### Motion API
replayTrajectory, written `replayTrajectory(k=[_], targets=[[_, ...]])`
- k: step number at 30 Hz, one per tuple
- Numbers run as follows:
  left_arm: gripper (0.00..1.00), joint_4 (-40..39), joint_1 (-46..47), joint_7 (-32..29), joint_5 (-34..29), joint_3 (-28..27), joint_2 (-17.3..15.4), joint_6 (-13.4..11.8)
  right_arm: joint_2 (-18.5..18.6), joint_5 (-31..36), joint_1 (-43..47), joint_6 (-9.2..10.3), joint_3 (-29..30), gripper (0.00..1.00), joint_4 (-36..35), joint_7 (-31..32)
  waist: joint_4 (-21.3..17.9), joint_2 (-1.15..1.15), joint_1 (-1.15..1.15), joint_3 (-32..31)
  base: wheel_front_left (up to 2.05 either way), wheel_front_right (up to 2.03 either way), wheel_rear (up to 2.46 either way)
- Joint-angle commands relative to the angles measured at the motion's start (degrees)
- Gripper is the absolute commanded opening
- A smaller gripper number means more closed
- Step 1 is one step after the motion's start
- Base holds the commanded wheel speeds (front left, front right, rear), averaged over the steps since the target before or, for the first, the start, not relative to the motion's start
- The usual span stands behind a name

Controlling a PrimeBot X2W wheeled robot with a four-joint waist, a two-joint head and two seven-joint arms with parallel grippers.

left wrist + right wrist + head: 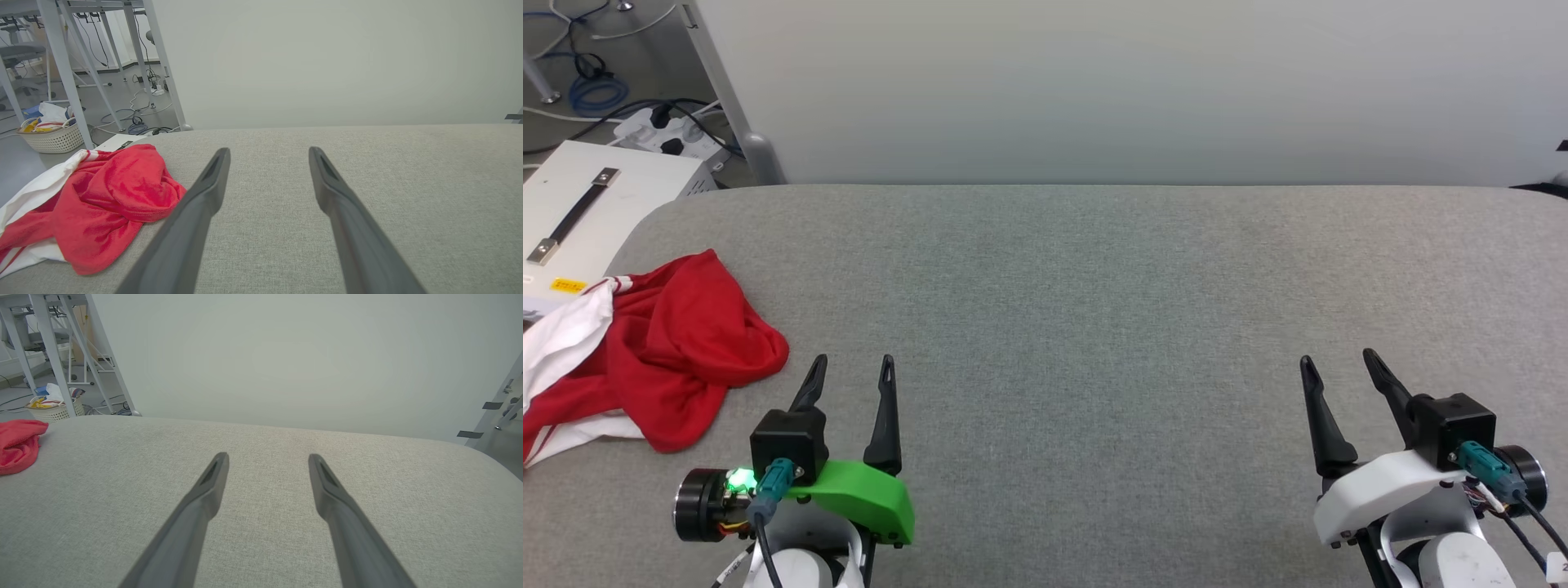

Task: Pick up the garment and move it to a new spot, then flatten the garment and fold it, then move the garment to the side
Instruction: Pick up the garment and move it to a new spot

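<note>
Left of the left end effector [854, 359], near and slightly ahead: the garment [678, 351], a crumpled red heap with white cloth on its outer side. Not touching; a strip of bare bench [1045, 286] between the nearest red fold and that end effector. No clear long axis in such a bunch, though stretched mostly sideways, away from the end effector and toward the bench's left edge. Well apart from the right end effector [1337, 357], so judged a job for the left arm: a swing leftward, then down onto the nearest red lobe. Both end effectors spread wide, holding nothing, poised above the bench. Beneath them, grey woven covering, flat and soft-looking. Beyond the far edge, a pale wall panel [1094, 82]. Past the left corner, a white case [580, 204], cables [596, 90] and, on the floor, a basket [51, 139].
</note>
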State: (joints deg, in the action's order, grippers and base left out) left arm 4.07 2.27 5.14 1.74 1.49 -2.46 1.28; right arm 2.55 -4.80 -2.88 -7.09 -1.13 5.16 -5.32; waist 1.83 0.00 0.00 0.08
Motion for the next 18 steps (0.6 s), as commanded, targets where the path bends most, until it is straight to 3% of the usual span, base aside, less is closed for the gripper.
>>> replayTrajectory(k=[1,18], targets=[[1.0,0.3,1.0,0.7,0.3,-0.1,-0.4,0.2,0.1,-0.4,-1.2,-0.16,-0.3,1.0,0.2,-0.7,0.8,0.0,0.0,0.1,0.0,0.0,0.0],[1.0,2.0,2.3,2.7,1.9,-2.7,-0.3,0.7,0.2,-0.5,-3.0,-0.21,-3.2,1.0,-0.2,-2.0,8.8,0.0,0.0,1.1,0.0,0.0,0.0]])
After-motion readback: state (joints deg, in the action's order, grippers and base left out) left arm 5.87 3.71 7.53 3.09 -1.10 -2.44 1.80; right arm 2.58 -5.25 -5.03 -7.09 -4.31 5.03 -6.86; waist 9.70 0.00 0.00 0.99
